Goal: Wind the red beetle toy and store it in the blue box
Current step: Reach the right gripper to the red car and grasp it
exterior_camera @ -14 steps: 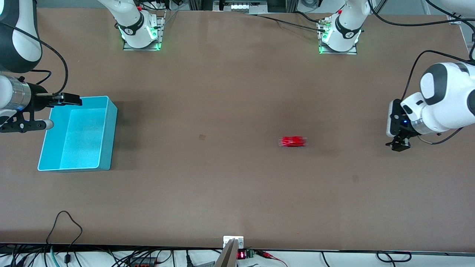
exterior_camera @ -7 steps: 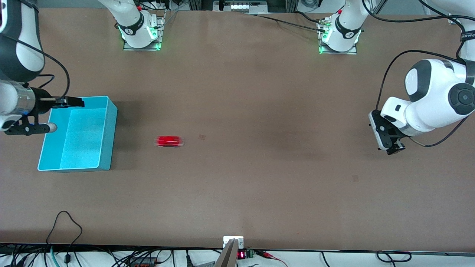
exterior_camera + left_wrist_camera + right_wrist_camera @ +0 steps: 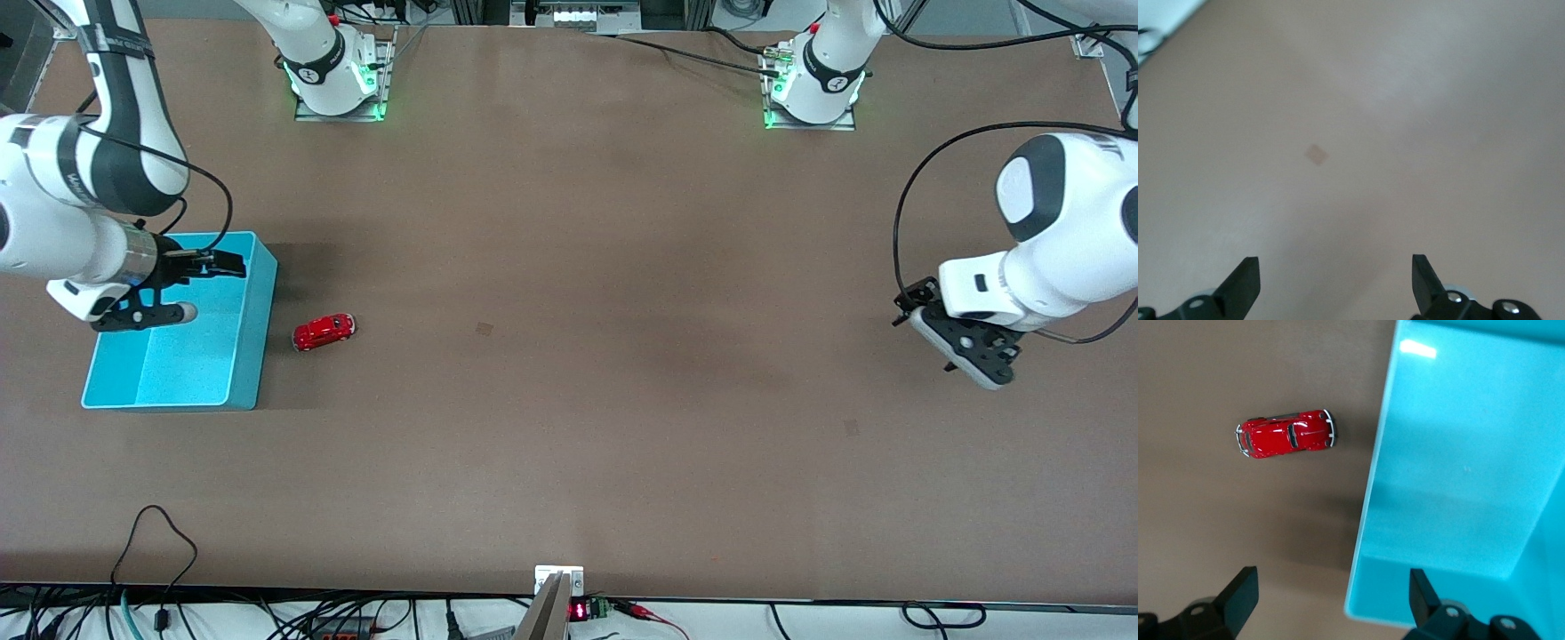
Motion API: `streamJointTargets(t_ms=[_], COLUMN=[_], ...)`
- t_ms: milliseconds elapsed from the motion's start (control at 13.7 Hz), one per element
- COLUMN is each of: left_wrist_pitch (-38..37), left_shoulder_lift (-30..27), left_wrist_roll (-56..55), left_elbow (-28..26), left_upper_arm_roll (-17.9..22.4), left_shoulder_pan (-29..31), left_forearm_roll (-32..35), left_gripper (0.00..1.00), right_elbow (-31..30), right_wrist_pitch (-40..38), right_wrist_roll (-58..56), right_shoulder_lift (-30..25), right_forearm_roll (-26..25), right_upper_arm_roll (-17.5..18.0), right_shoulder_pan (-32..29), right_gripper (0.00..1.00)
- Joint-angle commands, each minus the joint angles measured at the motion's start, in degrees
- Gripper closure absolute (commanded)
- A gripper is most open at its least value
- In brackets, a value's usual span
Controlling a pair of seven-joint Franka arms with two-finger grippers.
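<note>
Right hand (image 3: pixel 191 286) – spread wide over the blue box (image 3: pixel 244 356) – with the red beetle toy (image 3: pixel 324 332) just beside.

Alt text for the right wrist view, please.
A tiny glossy red toy car sits on the brown table beside, not touching, the light cyan-blue plastic bin. The right gripper hangs open over the bin's wall.

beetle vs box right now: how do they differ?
Size: the beetle is tiny; the box is far larger. Colour: beetle glossy red, box cyan-blue. Form: beetle a closed rounded car on its wheels, box an open-topped bin with nothing seen inside. Both sit on the table, side by side with a small gap, at the right arm's end.
</note>
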Motion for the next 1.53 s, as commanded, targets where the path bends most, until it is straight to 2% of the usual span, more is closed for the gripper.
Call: streamJointTargets(t_ms=[0, 218, 364, 437, 583, 874, 1165, 1456], left_wrist_pitch=[-6.3, -9.0, -12.3, -13.4, -14.3, -20.8, -21.7, -21.0], left_shoulder_lift=[0.2, -2.0, -3.7, -4.2, -5.5, -8.6, -11.7, -11.0], left_wrist_roll=[-11.8, -25.5, -31.6, -33.7, -36.9, -36.9, -38.8, -39.0], left_elbow=[6.2, 9.8, 11.2, 12.2, 12.5, 12.4, 9.9, 10.2], left_upper_arm_roll=[3.3, 8.0, 9.0, 9.8, 13.2, 13.0, 12.2, 11.2], left_shoulder_pan=[-1.4, -5.4, -6.3, -7.8, -11.2, -9.5, -9.7, -9.3], left_forearm_roll=[-0.7, -0.8, -0.9, -0.7, -0.9, -5.3, -4.6, -4.6], left_gripper=[0.00, 0.00, 0.00, 0.00, 0.00, 0.00, 0.00, 0.00], right_elbow=[-5.7, -5.8, -5.7, -5.8, -6.2, -7.5, -8.5, -9.1], right_wrist_pitch=[10.2, 15.2, 17.7, 19.7, 21.7, 25.9, 32.1, 34.6], right_wrist_roll=[-18.4, -35.9, -44.4, -52.4, -62.2, -67.5, -73.4, -76.7], right_shoulder_lift=[0.3, 4.3, 6.1, 6.7, 7.3, 9.7, 12.8, 14.3], right_forearm_roll=[0.1, -1.3, -3.2, -4.0, -4.0, -4.9, -5.0, -5.0], right_upper_arm_roll=[1.2, 4.3, 5.8, 6.7, 8.1, 9.9, 10.0, 10.0], right_shoulder_pan=[-0.8, -0.4, -0.5, -0.4, -0.3, -0.1, 0.2, 0.0], right_gripper=[0.00, 0.00, 0.00, 0.00, 0.00, 0.00, 0.00, 0.00])
